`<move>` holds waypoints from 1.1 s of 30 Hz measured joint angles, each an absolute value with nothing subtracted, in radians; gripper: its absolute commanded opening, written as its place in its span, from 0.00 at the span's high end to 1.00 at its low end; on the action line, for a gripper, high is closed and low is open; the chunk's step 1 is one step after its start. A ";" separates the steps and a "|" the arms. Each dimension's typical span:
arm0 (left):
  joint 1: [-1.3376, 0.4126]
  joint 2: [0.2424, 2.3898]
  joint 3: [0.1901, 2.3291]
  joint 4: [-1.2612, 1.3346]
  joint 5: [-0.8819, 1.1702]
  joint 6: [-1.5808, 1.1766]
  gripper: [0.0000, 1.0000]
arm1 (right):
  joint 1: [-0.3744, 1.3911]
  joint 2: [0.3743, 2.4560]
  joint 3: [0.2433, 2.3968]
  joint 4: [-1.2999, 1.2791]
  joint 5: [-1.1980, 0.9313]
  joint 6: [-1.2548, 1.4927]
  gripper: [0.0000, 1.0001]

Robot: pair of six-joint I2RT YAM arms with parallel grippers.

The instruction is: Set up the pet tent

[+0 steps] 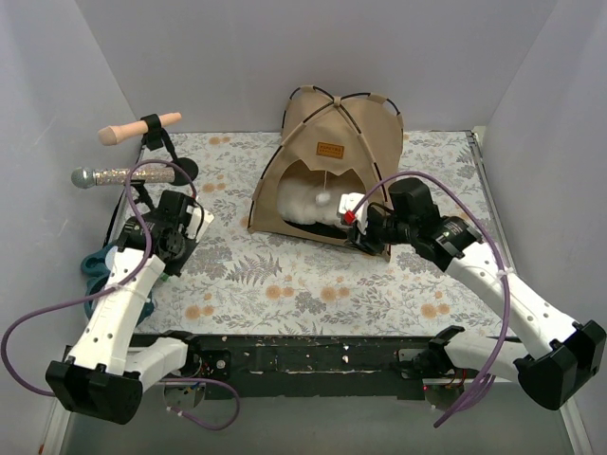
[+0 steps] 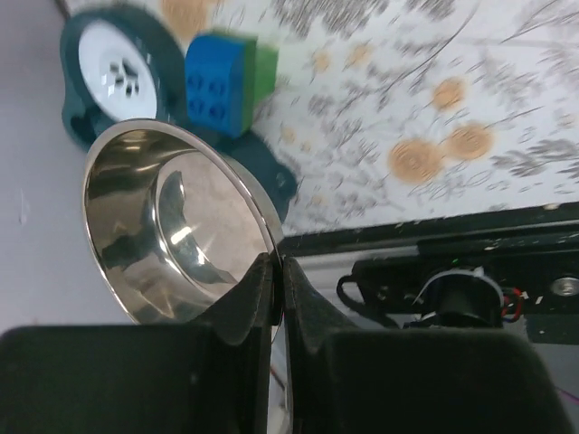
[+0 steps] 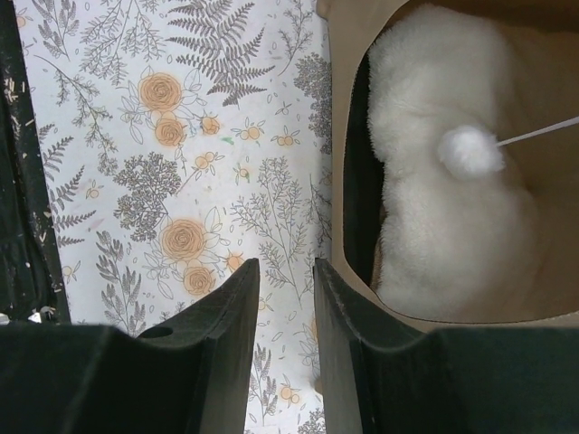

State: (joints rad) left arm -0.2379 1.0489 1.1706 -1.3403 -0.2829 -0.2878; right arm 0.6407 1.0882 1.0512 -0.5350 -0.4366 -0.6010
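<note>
Tent (image 1: 332, 161) of tan fabric stands upright at the back middle of the flower-patterned worktop (image 1: 285, 284), its arched doorway facing the arms. Thin black poles (image 1: 353, 137) cross over its top, and a small brown label (image 1: 329, 149) sits above the doorway. A fluffy white cushion (image 1: 302, 201) fills the floor inside, and a white pom-pom (image 1: 325, 199) hangs on a thread in front of it.

The right tool (image 1: 356, 223) is raised at the doorway's right edge, pointing in towards the opening. In the right wrist view its two black fingers (image 3: 226, 307) stand apart with only the patterned worktop between them, so the right tool (image 3: 285, 271) is released and grasps nothing. The tent's doorway edge (image 3: 339, 136) lies just beside the fingers, with the cushion (image 3: 452, 235) and the pom-pom (image 3: 470, 152) beyond it.

The left tool (image 1: 180, 223) is well apart from the tent, over the left side of the worktop. The left wrist view shows the left tool (image 2: 279, 271) clenched on the rim of a shiny steel bowl (image 2: 172, 226), which is tilted on its side. Past the bowl lie a blue block (image 2: 217, 81) touching a green block (image 2: 265, 68), and a teal holder (image 2: 113, 63) with a white centre. A microphone (image 1: 119, 175) is at the far left.
</note>
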 measured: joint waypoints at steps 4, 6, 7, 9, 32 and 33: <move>-0.128 1.039 1.103 -1.361 -0.383 -0.308 1.00 | 0.651 1.123 1.062 -0.538 -0.431 -0.609 0.62; -0.038 1.039 1.103 -1.357 -0.408 -0.308 1.00 | 0.657 1.144 1.072 -0.541 -0.429 -0.612 0.62; 0.000 1.037 1.102 -1.356 -0.415 -0.307 1.00 | 0.658 1.154 1.077 -0.543 -0.428 -0.614 0.62; 0.054 1.028 1.085 -1.349 -0.424 -0.300 1.00 | 0.664 1.168 1.083 -0.546 -0.428 -0.613 0.62; 0.444 1.056 0.842 -0.995 -0.279 0.050 1.00 | 0.728 1.187 1.137 -0.606 -0.371 -0.598 0.61; 0.444 1.069 0.840 -0.988 -0.273 0.054 1.00 | 0.731 1.187 1.137 -0.606 -0.367 -0.595 0.61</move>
